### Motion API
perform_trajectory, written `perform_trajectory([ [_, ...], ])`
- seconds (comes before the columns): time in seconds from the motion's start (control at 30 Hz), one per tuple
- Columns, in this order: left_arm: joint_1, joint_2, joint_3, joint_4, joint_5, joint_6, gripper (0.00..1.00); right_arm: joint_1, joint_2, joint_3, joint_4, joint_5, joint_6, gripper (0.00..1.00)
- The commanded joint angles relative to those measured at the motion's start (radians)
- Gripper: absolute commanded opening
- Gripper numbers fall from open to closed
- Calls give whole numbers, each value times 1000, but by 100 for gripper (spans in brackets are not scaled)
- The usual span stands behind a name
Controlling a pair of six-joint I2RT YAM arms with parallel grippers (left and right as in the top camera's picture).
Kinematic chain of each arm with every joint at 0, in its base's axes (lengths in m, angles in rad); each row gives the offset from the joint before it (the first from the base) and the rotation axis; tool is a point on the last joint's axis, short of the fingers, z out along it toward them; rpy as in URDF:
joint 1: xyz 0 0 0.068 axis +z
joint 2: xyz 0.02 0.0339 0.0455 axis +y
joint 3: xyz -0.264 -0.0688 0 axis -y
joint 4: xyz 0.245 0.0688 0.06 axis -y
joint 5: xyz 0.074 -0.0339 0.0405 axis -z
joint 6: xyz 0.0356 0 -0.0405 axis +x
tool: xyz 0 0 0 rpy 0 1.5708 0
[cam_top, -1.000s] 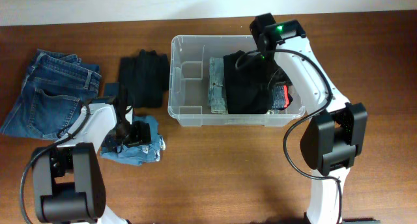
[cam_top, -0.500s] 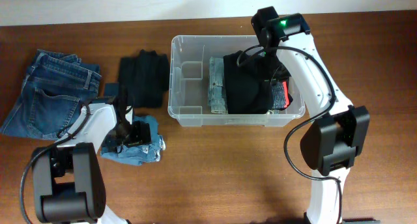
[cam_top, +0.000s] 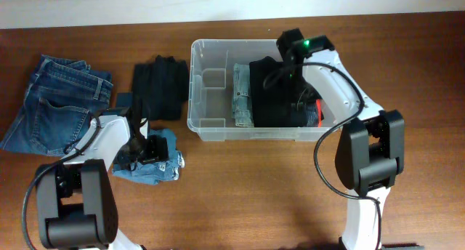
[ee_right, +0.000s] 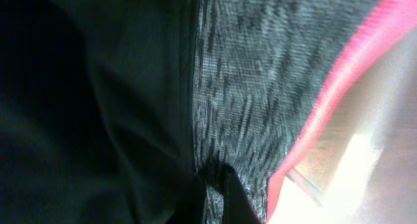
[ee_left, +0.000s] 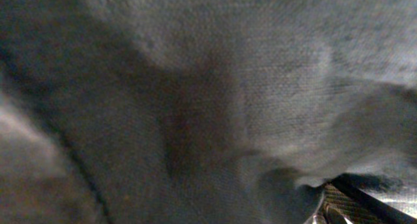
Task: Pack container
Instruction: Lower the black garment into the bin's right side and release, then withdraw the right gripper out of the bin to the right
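1. Lower left: the left gripper [cam_top: 142, 147] is sitting low over a light denim bundle [cam_top: 161, 166] on the table [cam_top: 254, 192], jaws spread wide; this piece is not packed.
2. Centre: the container [cam_top: 195, 83], clear and round-cornered, is holding folded denim [cam_top: 243, 97], a black garment [cam_top: 272, 97] and a red-trimmed grey piece [cam_top: 312, 108]; its left part is standing bare. The right gripper [cam_top: 289, 61] is reaching in, jaws pressed together.
3. Upper left: jeans [cam_top: 58, 101] and a black folded garment [cam_top: 160, 86] are waiting outside, so packing looks about half done.
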Motion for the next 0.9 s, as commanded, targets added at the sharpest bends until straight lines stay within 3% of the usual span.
perform_trajectory([
  [0.0, -3, 24, 1, 0, -6, 13, 100, -5, -18, -69, 23, -15, 1, 4],
  [0.43, -3, 24, 1, 0, -6, 13, 100, -6, -157, 160, 15, -14, -44, 4],
  [0.87, -3, 24, 1, 0, -6, 13, 99, -76, -65, 74, 145, -95, -125, 4],
])
